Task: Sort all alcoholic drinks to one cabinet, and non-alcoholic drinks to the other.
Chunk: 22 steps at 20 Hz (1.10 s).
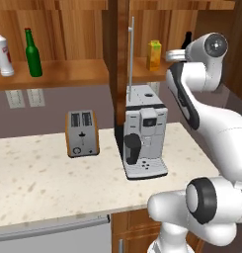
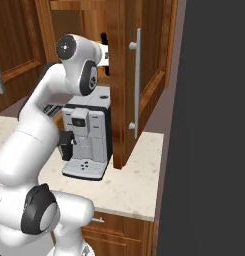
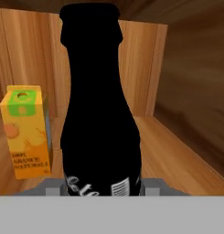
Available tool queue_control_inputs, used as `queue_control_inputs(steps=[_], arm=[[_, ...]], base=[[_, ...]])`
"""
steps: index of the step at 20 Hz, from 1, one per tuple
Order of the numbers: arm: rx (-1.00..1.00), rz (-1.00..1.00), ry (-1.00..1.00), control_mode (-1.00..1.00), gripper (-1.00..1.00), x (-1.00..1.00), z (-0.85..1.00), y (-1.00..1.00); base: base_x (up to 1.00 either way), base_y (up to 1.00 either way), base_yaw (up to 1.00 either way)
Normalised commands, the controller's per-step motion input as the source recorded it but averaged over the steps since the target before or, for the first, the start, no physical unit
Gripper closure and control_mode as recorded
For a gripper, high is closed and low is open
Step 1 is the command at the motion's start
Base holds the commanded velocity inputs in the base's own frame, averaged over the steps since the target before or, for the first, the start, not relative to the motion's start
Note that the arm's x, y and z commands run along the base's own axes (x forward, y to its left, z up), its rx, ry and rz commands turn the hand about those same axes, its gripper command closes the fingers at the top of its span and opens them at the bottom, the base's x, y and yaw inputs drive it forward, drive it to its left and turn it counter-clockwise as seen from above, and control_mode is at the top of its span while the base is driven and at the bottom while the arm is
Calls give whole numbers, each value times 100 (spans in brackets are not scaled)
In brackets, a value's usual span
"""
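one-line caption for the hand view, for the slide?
Gripper shut on the black cola bottle inside the right cabinet, orange juice carton standing beside it.

the cola bottle (image 3: 97,105) is plain black, with a little white print low on its body. left of the cola bottle, the juice carton (image 3: 27,130) is orange-yellow with a green patch at the top and dark lettering lower down. the cabinet walls (image 3: 145,68) behind the cola bottle are warm brown wood with vertical grain. far left of the coffee machine (image 1: 143,133), which is silver-grey with black parts, the white bottle (image 1: 2,52) has a red cap and red label, and the green bottle (image 1: 32,53) is dark green glass. the toaster (image 1: 82,132) is orange-brown with a grey face. the tabletop (image 1: 38,178) is cream with brown speckles.
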Motion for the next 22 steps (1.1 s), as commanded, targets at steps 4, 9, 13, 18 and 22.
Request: queue_control_inputs(steps=[4,9,13,18,22], arm=[[3,0,0,-100,100,50,-25,-16],[2,0,0,-100,100,38,-27,-13],[1,0,0,-100,100,36,-22,-9],[0,0,0,-100,100,41,-8,-2],[0,0,0,-100,100,39,-4,-2]], base=[[0,0,0],[0,0,0],[0,0,0],[0,0,0],[0,0,0]])
